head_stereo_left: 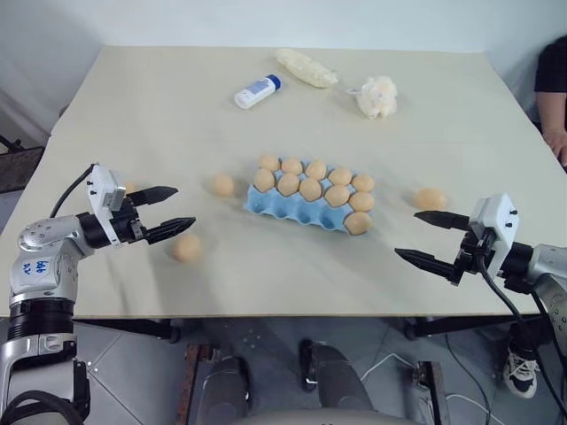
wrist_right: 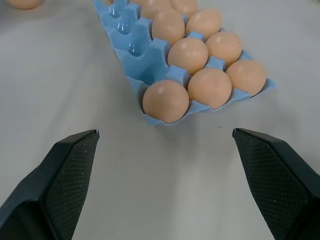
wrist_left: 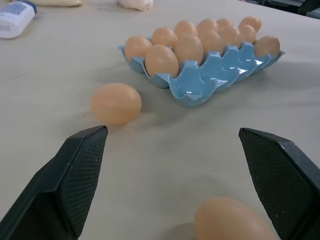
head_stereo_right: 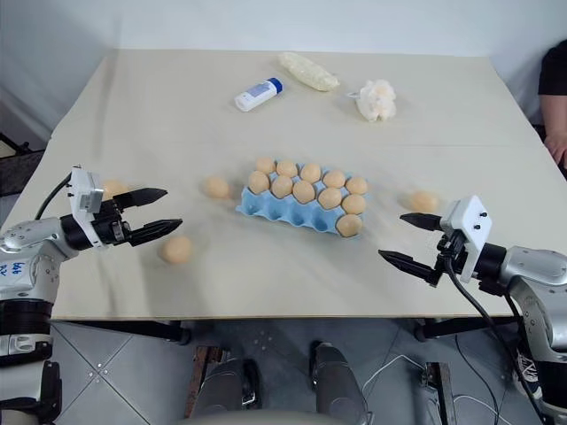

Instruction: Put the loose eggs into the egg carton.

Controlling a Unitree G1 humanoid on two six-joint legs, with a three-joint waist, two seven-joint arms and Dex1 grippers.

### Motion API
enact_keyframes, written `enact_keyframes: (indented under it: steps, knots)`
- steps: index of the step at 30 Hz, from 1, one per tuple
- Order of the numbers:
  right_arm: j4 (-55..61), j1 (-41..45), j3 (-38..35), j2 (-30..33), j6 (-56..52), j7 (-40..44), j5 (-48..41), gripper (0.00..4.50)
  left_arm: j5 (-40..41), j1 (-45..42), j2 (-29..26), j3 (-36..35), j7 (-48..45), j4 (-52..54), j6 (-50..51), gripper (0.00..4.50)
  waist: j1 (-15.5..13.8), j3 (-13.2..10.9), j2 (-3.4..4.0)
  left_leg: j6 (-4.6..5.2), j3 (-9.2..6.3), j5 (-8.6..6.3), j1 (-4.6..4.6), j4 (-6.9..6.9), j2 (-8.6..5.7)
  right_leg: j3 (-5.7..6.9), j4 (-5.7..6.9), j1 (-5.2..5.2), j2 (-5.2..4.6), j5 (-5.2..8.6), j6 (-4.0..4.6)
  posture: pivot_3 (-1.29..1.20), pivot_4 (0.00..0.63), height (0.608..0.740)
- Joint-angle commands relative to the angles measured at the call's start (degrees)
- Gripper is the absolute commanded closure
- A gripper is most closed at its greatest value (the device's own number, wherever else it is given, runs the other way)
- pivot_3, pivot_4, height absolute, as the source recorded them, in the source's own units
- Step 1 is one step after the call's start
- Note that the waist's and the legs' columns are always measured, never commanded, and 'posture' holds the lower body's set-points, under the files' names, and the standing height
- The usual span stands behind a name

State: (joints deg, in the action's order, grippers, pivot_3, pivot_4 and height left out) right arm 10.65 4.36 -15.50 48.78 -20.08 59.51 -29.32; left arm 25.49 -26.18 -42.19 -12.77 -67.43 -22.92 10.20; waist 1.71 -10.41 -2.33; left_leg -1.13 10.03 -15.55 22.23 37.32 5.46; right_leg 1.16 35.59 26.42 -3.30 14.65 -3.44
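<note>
On the beige table [head_stereo_left: 177,106], the light blue moulded egg carton [head_stereo_left: 292,212] sits centrally; tan loose eggs [head_stereo_left: 187,247] lie around it. Left gripper [head_stereo_left: 168,212] and right gripper [head_stereo_left: 430,239] have fingers apart, empty.

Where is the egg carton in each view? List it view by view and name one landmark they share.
Left eye view: the egg carton sits at the picture's middle.
Right eye view: at the middle too.
Left wrist view: just beyond a loose egg, empty cups nearest.
Right wrist view: straight ahead, close up.
Shared landmark: the lone corner egg in the otherwise empty row.
</note>
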Motion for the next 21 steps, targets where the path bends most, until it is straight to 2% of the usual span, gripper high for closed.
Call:
enact_keyframes:
  steps: [1, 13, 21]
  knots:
    - [-0.1, 0.7, -0.5, -0.1, 1.3, 0.2, 0.2, 0.00, -0.2, -2.0, 0.2, -0.5, -0.3, -0.7, -2.1, 0.02, -0.1, 0.0, 0.00, 0.00, 0.00, 0.00, 0.00, 0.00, 0.00, 0.00, 0.00, 0.00, 0.00, 0.00, 0.00, 0.00, 0.150, 0.740]
    - [2.8, -0.6, -1.3, -1.9, 0.2, -3.2, 0.0, 0.00, -0.9, -3.8, 0.1, 0.3, 1.4, -1.5, -0.3, 0.02, -0.1, 0.0, 0.00, 0.00, -0.01, 0.01, 0.00, 0.01, 0.00, 0.01, 0.04, 0.00, 0.01, -0.01, -0.02, 0.00, 0.150, 0.740]
    - [11.7, -7.5, -7.2, -4.6, -7.6, -14.2, -2.0, 0.00, -1.2, -2.4, -1.3, 0.0, -1.1, -1.5, -0.1, 0.02, -0.1, 0.0, 0.00, -0.01, -0.03, 0.00, 0.03, 0.01, -0.01, 0.01, 0.04, 0.01, -0.01, -0.01, -0.01, 0.00, 0.150, 0.740]
